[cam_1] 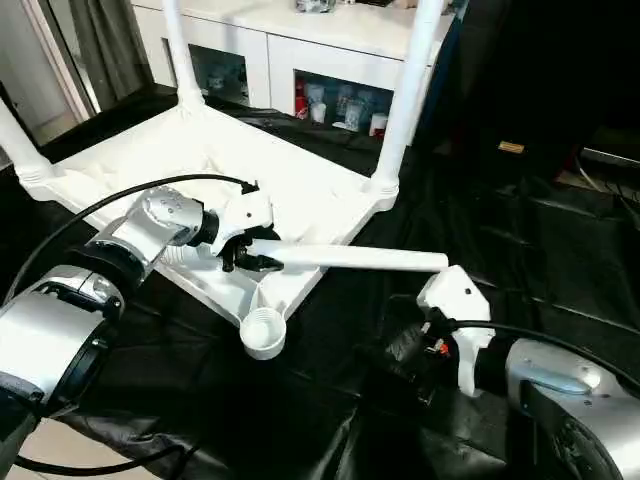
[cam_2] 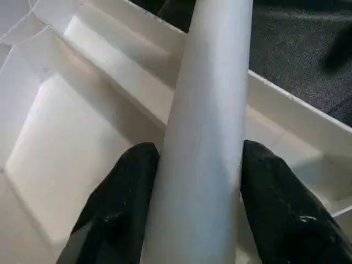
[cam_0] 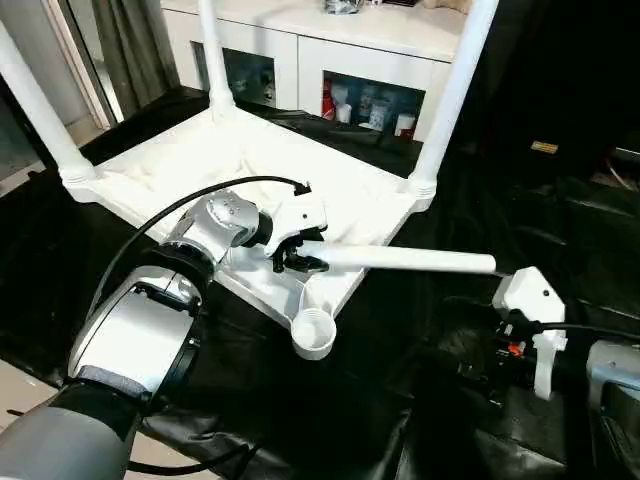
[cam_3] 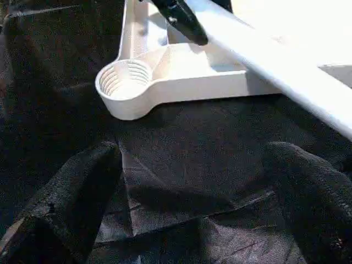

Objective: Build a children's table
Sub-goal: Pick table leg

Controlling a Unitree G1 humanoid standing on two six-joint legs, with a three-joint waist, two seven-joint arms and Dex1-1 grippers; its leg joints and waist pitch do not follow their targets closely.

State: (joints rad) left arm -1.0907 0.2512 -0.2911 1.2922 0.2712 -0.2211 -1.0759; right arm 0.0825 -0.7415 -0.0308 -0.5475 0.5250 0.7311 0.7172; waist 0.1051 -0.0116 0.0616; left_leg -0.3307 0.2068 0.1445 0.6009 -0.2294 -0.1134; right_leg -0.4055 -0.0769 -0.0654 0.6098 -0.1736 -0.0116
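Three upright legs [cam_0: 448, 105] of the inverted tabletop [cam_0: 200, 165] run out past the top edge, so their free ends cannot be seen. The loose leg [cam_0: 410, 261] is covered at its near end by the left gripper [cam_0: 297, 258]; it reaches beyond the fingers towards the right gripper, and its free end can be seen. The right gripper [cam_3: 192, 181] shows two dark fingers [cam_3: 77, 192] cut off by the lower edge. Items behind the glass doors of the white cabinet [cam_0: 330, 45] are too small to identify.
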